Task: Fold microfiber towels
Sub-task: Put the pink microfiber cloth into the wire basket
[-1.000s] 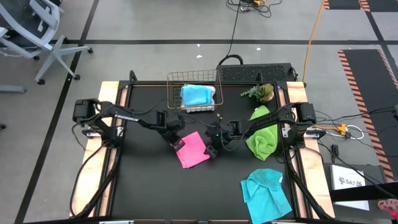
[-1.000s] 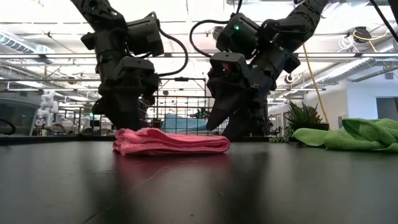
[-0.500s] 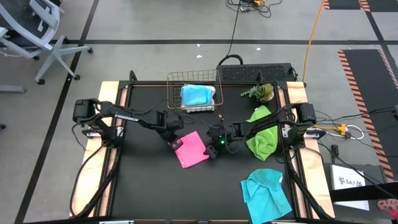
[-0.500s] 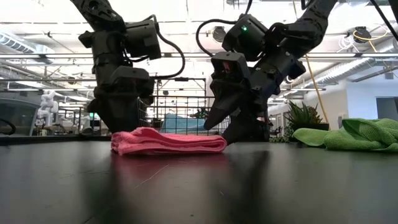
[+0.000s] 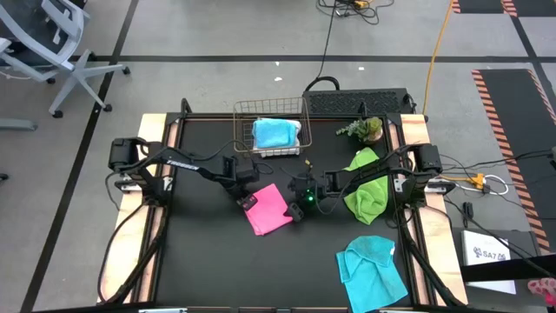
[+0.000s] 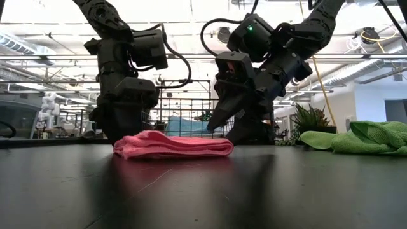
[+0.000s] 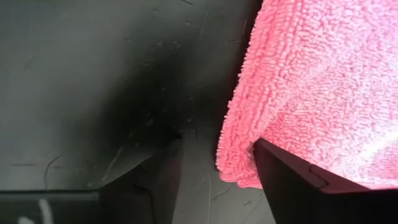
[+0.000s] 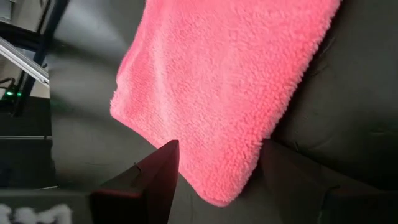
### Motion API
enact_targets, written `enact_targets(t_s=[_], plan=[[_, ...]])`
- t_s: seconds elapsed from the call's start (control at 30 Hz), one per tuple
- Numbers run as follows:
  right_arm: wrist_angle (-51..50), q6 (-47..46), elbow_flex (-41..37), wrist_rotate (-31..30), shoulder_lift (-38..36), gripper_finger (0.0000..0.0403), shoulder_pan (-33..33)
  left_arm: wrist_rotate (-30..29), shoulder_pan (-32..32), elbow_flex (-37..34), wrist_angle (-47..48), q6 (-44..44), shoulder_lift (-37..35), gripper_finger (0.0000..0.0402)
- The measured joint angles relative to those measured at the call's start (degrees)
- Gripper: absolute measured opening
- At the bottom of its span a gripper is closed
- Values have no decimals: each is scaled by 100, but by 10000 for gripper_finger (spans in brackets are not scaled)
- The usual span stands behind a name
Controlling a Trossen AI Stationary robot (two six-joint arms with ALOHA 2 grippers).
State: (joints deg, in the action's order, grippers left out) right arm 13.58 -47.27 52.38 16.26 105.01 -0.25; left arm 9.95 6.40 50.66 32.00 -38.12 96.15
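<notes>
Nearest to us on the bench (image 5: 200, 261) lies a crumpled cyan towel (image 5: 372, 269), well apart from both hands, on the right arm's side. Further in, we see the two arms bent low over the middle of the bench, meeting at the folded pink towel (image 5: 268, 209). The left hand (image 5: 247, 199) comes down at one corner of the pink towel; its fingers (image 7: 292, 183) stand apart, one on the bare bench and one at the towel's edge, gripping nothing. The right hand (image 5: 298, 209) comes down at the opposite side of the pink towel, its fingers (image 8: 152, 180) spread as well, with the cloth's corner lying loose between them. In the low view the pink towel (image 6: 173, 145) lies flat in a neat stack between the two hands, left hand (image 6: 121, 127) and right hand (image 6: 238, 130) both just above the bench.

We count four towels: one pink, one lime green, two cyan. The lime green towel (image 5: 368, 191) sits bunched just beyond the right hand, under the right arm. Farther still, beyond both hands, the copper wire basket (image 5: 247, 112) holds the second cyan towel (image 5: 273, 133), folded. A small green plant (image 5: 363, 129) stands beside the basket, past the green towel
</notes>
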Motion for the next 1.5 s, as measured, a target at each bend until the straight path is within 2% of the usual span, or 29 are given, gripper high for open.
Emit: enact_targets(t_s=[0.13, 0.33, 0.57, 1.2, 1.27, 1.4, 1.5], plan=[[81, 9, 0, -121, 0, 217, -2, 43, 1, -16, -129, 5, 5, 219], [203, -24, 0, -123, 189, 217, 37, 178, 5, -21, -182, 11, 13, 215], [916, -378, 20, 137, 542, 217, 101, 395, 11, -21, -206, 11, 16, 214], [1091, -329, 7, 225, 560, 217, -21, 820, -38, -21, -253, 301, 22, 214], [1124, -322, 4, 232, 562, 217, -26, 997, 54, -28, -211, 326, -41, 213], [1107, -303, 4, 364, 562, 217, -28, 1802, 381, -54, -108, 303, -198, 213], [1106, -296, 4, 369, 562, 217, -26, 1883, 564, -38, 16, 311, -310, 213]])
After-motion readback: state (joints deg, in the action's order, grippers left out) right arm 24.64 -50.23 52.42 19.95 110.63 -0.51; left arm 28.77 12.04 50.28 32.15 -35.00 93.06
